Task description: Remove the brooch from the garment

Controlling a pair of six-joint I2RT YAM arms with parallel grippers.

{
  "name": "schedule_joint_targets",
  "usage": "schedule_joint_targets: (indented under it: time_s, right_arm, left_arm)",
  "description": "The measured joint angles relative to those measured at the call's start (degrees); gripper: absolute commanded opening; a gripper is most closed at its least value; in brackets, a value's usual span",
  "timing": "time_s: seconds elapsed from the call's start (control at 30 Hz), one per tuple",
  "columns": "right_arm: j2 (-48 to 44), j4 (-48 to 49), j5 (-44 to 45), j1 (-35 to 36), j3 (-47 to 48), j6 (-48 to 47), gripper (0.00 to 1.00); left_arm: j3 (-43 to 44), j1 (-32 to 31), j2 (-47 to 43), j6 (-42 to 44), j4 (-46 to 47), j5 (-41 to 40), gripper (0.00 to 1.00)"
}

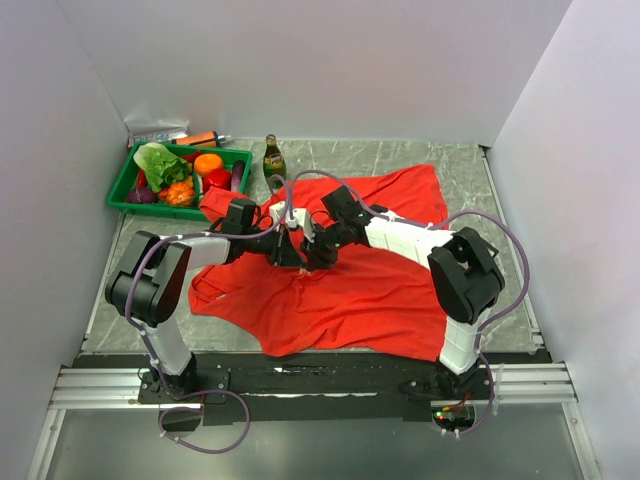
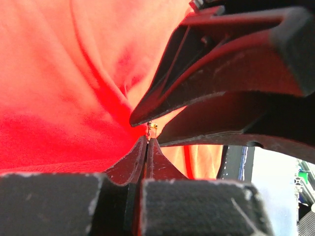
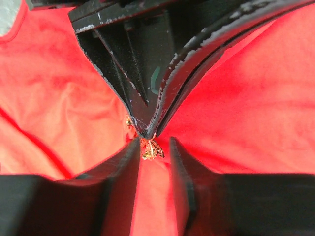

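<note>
The red garment (image 1: 340,280) lies spread over the middle of the table. Both grippers meet over its left-centre. The brooch (image 3: 152,148) is a tiny gold speck on the fabric; it also shows in the left wrist view (image 2: 152,127). My left gripper (image 2: 147,139) is shut, its tips pinched on the brooch's thin stem right at the fabric. My right gripper (image 3: 155,145) is open, one finger on each side of the brooch, tip to tip with the left gripper. In the top view the left gripper (image 1: 297,258) and right gripper (image 1: 318,254) leave the brooch showing just below their tips.
A green basket (image 1: 133,165) of vegetables stands at the back left, touching the garment's sleeve. A dark green bottle (image 1: 273,160) stands upright just behind the garment. An orange tube (image 1: 197,138) and a packet lie behind the basket. White walls enclose the table.
</note>
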Motion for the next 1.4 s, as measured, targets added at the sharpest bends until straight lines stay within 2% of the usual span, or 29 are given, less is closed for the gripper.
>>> schedule_joint_targets:
  time_s: [0.4, 0.6, 0.8, 1.03, 1.27, 1.4]
  right_arm:
    - [-3.48, 0.28, -1.44, -5.31, 0.44, 7.17, 0.46]
    - [-5.84, 1.18, -0.39, -6.16, -1.77, 5.97, 0.46]
    - [-7.28, 0.83, 4.2, -6.14, -8.28, 1.07, 0.46]
    - [-7.28, 0.28, 8.72, -6.16, -8.44, -0.09, 0.45]
    - [-7.3, 1.27, 6.58, -6.01, -8.46, 1.62, 0.45]
    - [-7.48, 4.02, 4.63, -5.7, -8.72, 4.81, 0.46]
  left_arm:
    - [0.63, 0.28, 0.0, 1.03, -1.88, -0.59, 0.01]
    - [1.4, 0.33, 0.0, 2.58, -4.0, -0.68, 0.01]
    - [5.27, 0.33, -0.09, 11.89, -13.51, -3.17, 0.01]
    - [8.57, 0.33, -5.11, 27.1, -28.33, -10.36, 0.01]
    - [8.61, -0.07, -12.2, 32.61, -32.04, -16.26, 0.01]
    - [7.06, -0.48, -14.95, 31.67, -30.29, -18.62, 0.01]
